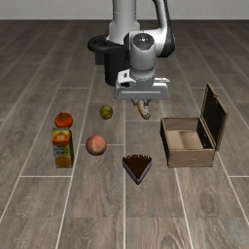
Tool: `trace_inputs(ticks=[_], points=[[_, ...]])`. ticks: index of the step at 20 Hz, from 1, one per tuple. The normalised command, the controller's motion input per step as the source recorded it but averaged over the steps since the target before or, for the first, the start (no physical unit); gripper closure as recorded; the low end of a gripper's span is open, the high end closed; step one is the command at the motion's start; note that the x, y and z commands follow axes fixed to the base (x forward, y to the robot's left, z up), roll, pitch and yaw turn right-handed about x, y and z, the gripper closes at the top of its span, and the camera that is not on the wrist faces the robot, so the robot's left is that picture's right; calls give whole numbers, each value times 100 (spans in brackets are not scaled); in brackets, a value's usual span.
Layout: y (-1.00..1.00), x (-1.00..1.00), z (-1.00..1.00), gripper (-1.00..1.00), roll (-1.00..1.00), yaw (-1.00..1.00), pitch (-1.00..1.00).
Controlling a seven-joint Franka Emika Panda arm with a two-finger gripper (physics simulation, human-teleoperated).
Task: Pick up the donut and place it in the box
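The donut (145,110), pinkish brown, stands on edge between the fingers of my gripper (144,105), which is shut on it just above the wooden floor. The gripper points straight down in the middle of the exterior view. The wooden box (188,143) stands open toward the exterior view's right, a little lower than the gripper, with its lid (214,115) tipped up at its right side. The box interior looks bare.
A green lime (106,112) lies left of the gripper. Farther left are a red tomato (64,121), an orange juice carton (62,149) and a peach (95,145). A chocolate cake slice (137,168) sits between the peach and the box.
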Motion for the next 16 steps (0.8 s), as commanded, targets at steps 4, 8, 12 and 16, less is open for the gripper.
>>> trace_inputs(ticks=[4, 8, 12, 16], points=[[0, 0, 100, 100, 0, 0, 0], [0, 0, 100, 100, 0, 0, 0], [75, 0, 25, 100, 0, 0, 0], [100, 0, 0, 100, 0, 0, 0]])
